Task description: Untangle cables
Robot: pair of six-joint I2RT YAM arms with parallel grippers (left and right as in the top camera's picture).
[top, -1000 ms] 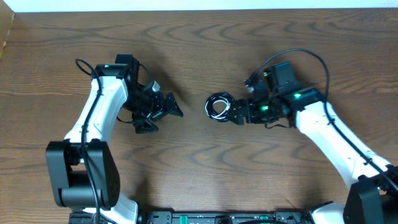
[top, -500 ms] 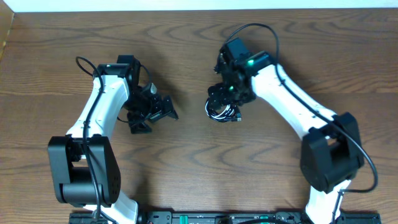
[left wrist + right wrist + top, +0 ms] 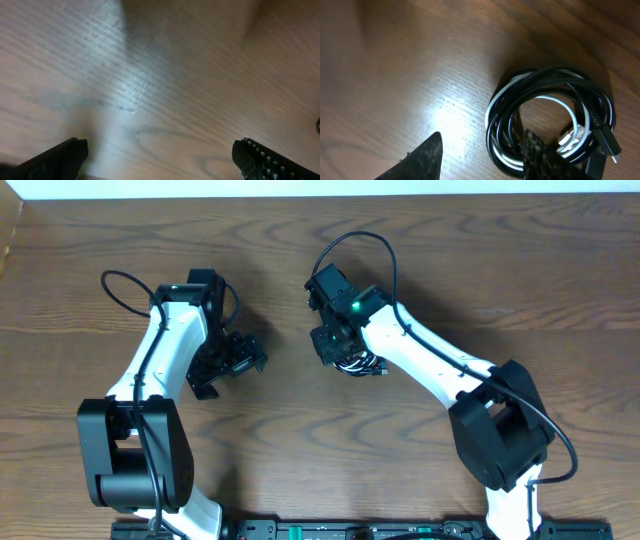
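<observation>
The cables [image 3: 358, 364] lie as one small coil on the wooden table, black cords with a white cord wound in. In the right wrist view the coil [image 3: 542, 80] fills the lower right, and the white cord's plug [image 3: 568, 138] lies inside it. My right gripper [image 3: 337, 346] is open, right over the coil. In its wrist view [image 3: 481, 136] one finger stands in the coil's hole and the other is outside, to the coil's left. My left gripper [image 3: 228, 364] is open and empty over bare wood [image 3: 160, 148], left of the coil.
The wooden table [image 3: 300, 450] reaches a pale wall along the far edge. The thick black arm cables loop above both wrists [image 3: 350, 242] [image 3: 120, 285]. The arm bases stand at the near edge.
My right arm has swung from the coil's right side round to its upper left, and its gripper now sits over the coil. My left gripper has drawn back a little to the left.
</observation>
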